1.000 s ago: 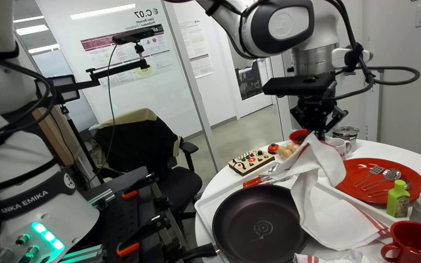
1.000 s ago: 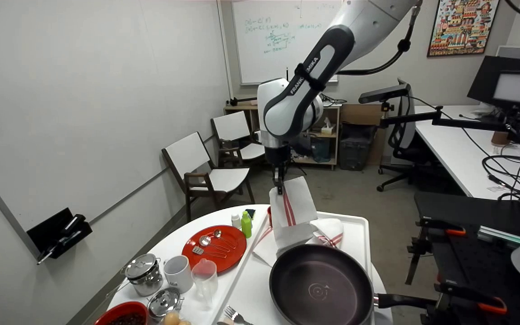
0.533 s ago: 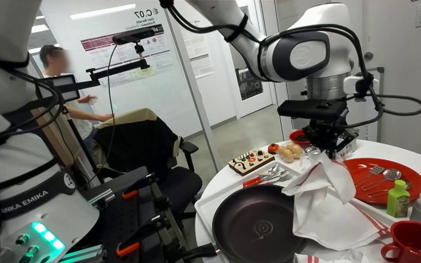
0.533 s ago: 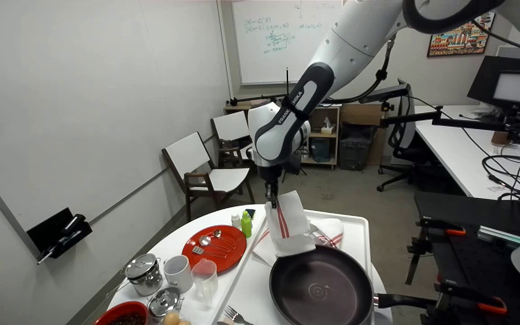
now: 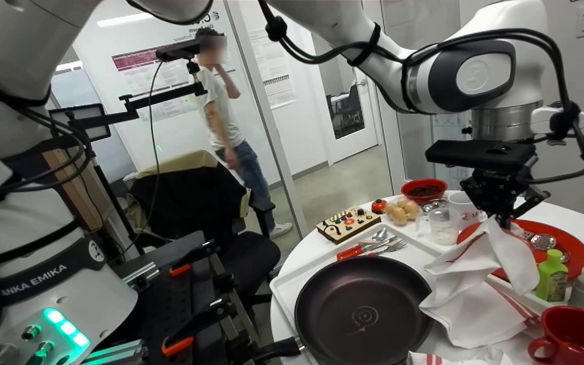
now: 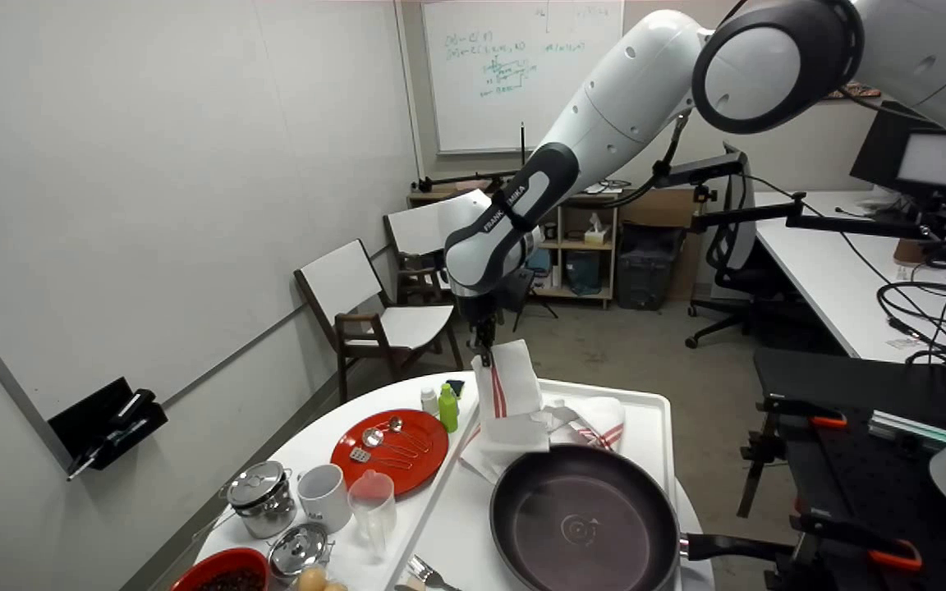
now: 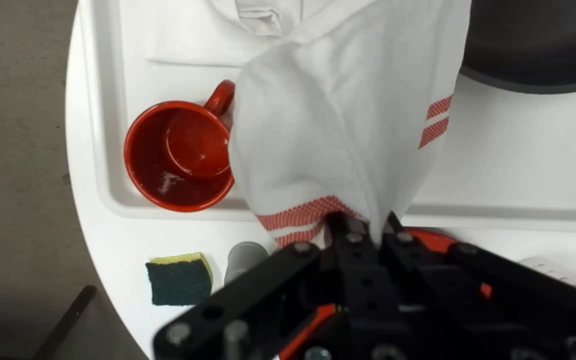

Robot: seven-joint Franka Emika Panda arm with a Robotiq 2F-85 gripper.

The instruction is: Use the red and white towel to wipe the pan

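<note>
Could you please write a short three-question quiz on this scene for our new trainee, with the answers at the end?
1. Fill in the gap: The gripper is holding the ____.
2. True or false: In both exterior views, the inside of the pan faces up.
3. Multiple choice: In an exterior view, how many utensils lie on the red plate? A) one; B) three; C) six.

Key: 1. red and white towel; 2. true; 3. B.
</note>
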